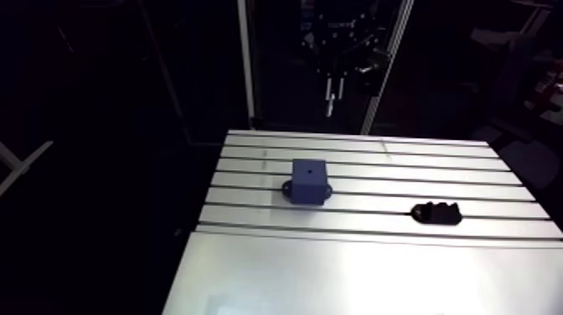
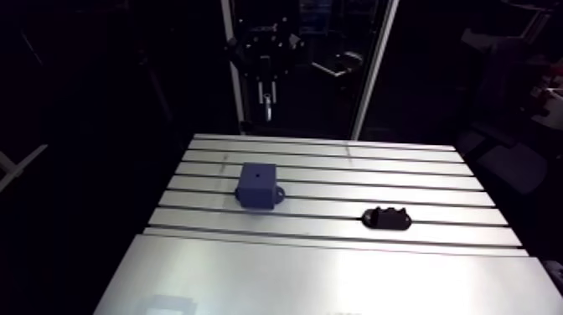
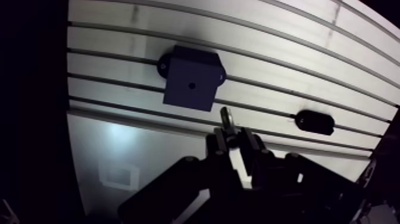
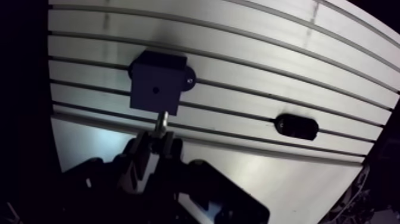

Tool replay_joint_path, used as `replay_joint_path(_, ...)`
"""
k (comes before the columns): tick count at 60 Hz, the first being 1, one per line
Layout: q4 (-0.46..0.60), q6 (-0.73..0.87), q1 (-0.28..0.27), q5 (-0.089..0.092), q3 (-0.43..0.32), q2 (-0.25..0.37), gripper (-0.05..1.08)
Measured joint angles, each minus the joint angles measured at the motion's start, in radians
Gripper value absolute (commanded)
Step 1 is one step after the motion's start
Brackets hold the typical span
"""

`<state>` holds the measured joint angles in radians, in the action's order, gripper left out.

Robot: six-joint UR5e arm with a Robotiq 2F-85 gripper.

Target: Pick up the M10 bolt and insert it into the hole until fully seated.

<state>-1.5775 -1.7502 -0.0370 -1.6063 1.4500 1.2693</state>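
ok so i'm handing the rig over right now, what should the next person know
Gripper: shut on the M10 bolt, which sticks out past the fingertips.
Blue block: sits on the slotted table; the hole in its top face has nothing in it.
Black holder: lies on the table, apart from the block.
Done: bolt picked up and held clear above the table.
Left: line the bolt up over the hole, lower it in, seat it fully, let go.
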Motion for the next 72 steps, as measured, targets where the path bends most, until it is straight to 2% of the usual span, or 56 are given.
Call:
replay_joint_path(43,-0.050,0.055,-0.040,-0.005,0.042,-0.064,1.08)
replay_joint_path(72,-0.068,0.059,-0.040,-0.003,0.071,-0.070,1.08)
